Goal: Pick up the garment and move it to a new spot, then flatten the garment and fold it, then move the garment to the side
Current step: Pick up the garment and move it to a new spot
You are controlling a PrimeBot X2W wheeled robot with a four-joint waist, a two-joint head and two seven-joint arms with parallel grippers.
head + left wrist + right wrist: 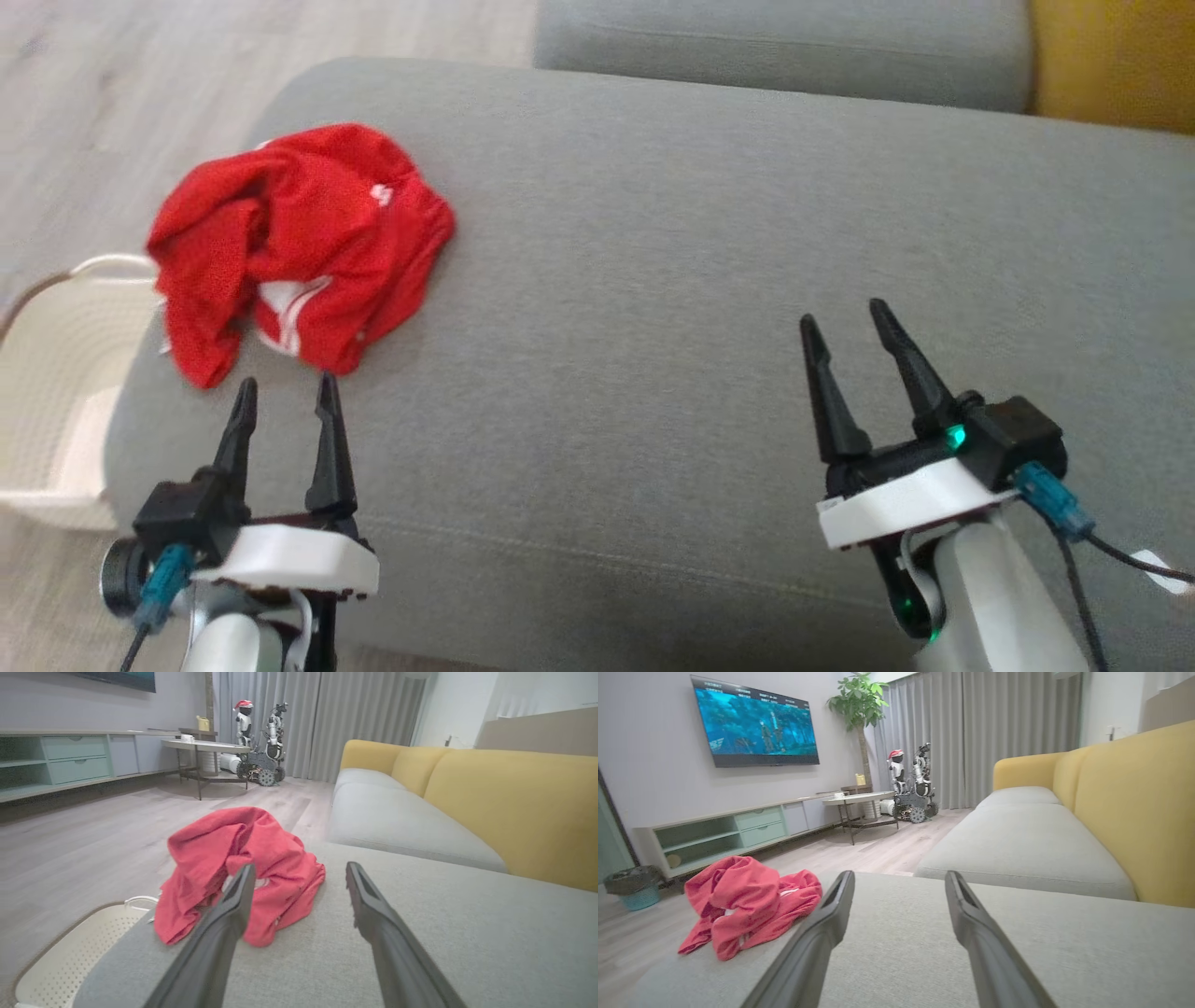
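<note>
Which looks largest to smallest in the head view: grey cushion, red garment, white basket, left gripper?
1. grey cushion
2. red garment
3. white basket and left gripper: alike; gripper nearer, basket cropped, so unranked.

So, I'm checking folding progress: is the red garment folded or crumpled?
Crumpled, not folded: the red garment lies in a rumpled heap at the left edge of the grey cushion, beside the white basket.

A grey-seated, yellow-backed sofa [1017, 844], pale wood floor [878, 851], grey curtains [994, 732], wall television [756, 723] and low sideboard [738, 830].

Crumpled cloth garment [299, 252]; matt woven cushion [700, 280]
</note>
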